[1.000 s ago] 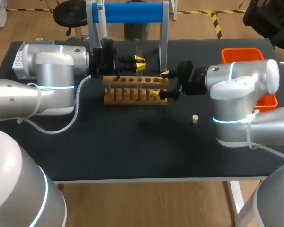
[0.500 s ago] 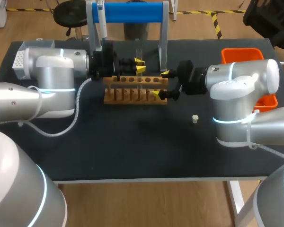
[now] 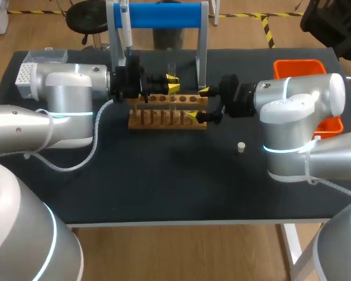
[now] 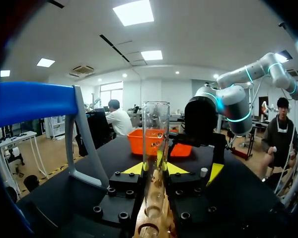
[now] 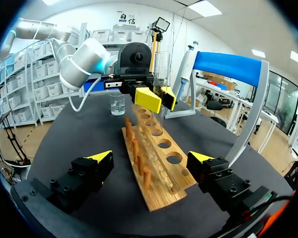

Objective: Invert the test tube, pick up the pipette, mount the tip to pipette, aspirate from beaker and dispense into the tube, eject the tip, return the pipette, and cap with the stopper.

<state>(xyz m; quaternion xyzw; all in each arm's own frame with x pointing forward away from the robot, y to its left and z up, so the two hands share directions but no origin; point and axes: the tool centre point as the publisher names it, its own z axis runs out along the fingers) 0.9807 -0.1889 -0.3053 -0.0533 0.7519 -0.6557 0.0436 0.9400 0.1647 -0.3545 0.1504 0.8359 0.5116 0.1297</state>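
The left pincer [image 3: 172, 82] is clamped on the glass tube [image 4: 155, 144], upright at the wooden rack [image 3: 164, 122]. The right pincer [image 3: 198, 104] stands wide apart, straddling the rack's end.

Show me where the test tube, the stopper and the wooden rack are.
test tube [image 4: 156, 129], left wrist view, middle of its glass wall.
stopper [image 3: 241, 147], head view, its top.
wooden rack [image 3: 164, 124], head view, front base edge.

A clear test tube [image 4: 155, 148] stands upright, mouth up, at the wooden rack [image 3: 167, 121]; the pipette [image 3: 126, 32] hangs on its stand [image 3: 158, 14]; a pale stopper [image 3: 241, 147] lies apart on the table [image 3: 164, 187].
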